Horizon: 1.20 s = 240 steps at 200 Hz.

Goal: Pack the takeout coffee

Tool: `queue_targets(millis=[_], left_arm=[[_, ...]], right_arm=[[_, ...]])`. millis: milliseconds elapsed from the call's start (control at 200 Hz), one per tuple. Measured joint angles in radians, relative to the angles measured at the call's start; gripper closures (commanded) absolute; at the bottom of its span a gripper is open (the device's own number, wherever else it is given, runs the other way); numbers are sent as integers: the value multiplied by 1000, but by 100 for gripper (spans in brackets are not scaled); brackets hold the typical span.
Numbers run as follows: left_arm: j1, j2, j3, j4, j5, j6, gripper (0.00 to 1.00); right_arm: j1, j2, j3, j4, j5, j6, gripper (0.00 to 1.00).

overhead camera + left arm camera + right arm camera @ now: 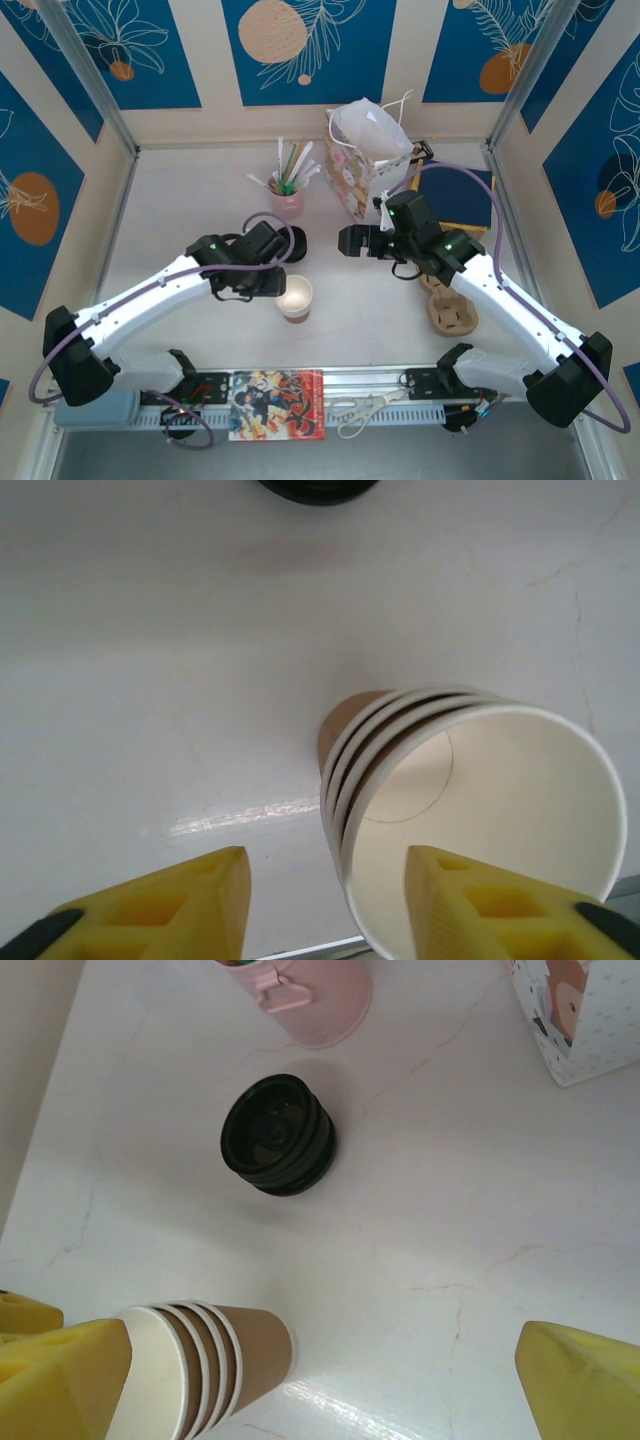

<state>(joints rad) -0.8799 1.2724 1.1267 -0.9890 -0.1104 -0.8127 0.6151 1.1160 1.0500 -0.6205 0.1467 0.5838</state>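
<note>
The takeout coffee cup (295,297) stands upright on the table (180,200), front centre. The left gripper (325,900) is partly open, fingers straddling the cup's wall, not yet clamped. The right gripper (348,242) hangs wide open, empty.

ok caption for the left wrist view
Left gripper straddling the near rim of a stack of nested paper cups

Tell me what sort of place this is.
Likely a mock café takeout counter in a robot test cell: stacked paper cups, black lids, a pink cup of straws and a gift bag on a white table.
</note>
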Motion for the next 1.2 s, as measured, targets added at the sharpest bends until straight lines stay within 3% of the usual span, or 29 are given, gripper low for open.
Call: queue_targets(millis=[165, 235, 940, 1110, 1200], left_arm=[[-22, 21, 0, 0, 0, -1, 65], [-24, 31, 0, 0, 1, -4, 74], [-26, 77, 15, -18, 1, 10, 80], [-26, 80, 15, -18, 1, 10, 85], [-26, 80, 15, -18, 1, 9, 93]], right_arm=[[6, 0, 0, -17, 23, 1, 1], [8, 0, 0, -23, 29, 1, 1], [13, -6, 0, -32, 50, 2, 1], [13, -5, 0, -32, 50, 5, 1], [13, -4, 0, -32, 50, 5, 1]])
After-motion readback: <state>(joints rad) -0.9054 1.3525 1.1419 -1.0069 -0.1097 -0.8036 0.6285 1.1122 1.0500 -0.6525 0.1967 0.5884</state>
